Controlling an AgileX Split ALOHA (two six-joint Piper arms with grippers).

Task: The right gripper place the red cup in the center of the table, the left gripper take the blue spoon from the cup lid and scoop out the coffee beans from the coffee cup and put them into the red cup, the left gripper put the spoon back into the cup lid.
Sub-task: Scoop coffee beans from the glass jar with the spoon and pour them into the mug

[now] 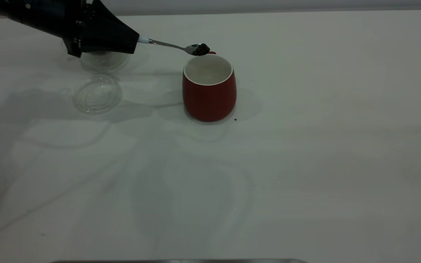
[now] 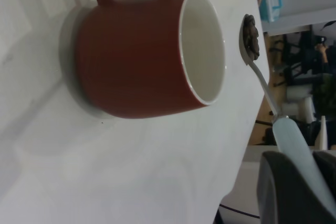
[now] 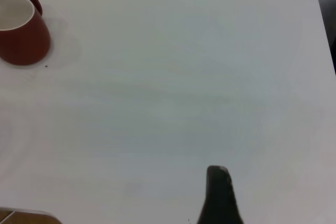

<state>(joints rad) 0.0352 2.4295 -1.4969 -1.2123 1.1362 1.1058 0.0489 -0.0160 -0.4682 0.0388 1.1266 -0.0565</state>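
- Nearest the camera lies bare table (image 1: 305, 182), white and wide, with nothing standing on this part.
- At nine o'clock of the red cup sits the cup lid (image 1: 97, 94), clear glass, flat on the table; I judge it brittle and slick, a shallow seat for the spoon.
- Behind it, at ten o'clock, the coffee cup (image 1: 102, 60) shows dimly under my arm.
- My left gripper (image 1: 132, 41) is clenched on the pale handle of the blue spoon (image 1: 166, 44); stiff, thin and light, best held far back on the handle as now.
- Coffee beans (image 1: 201, 49) heap on the bowl, loose and quick to roll, at the red cup's twelve o'clock rim.
- Red cup (image 1: 209, 87) stands upright mid-table, looks heavy and stable.
- My right gripper (image 3: 219, 195) is far off at three o'clock; I cannot tell its fingers.
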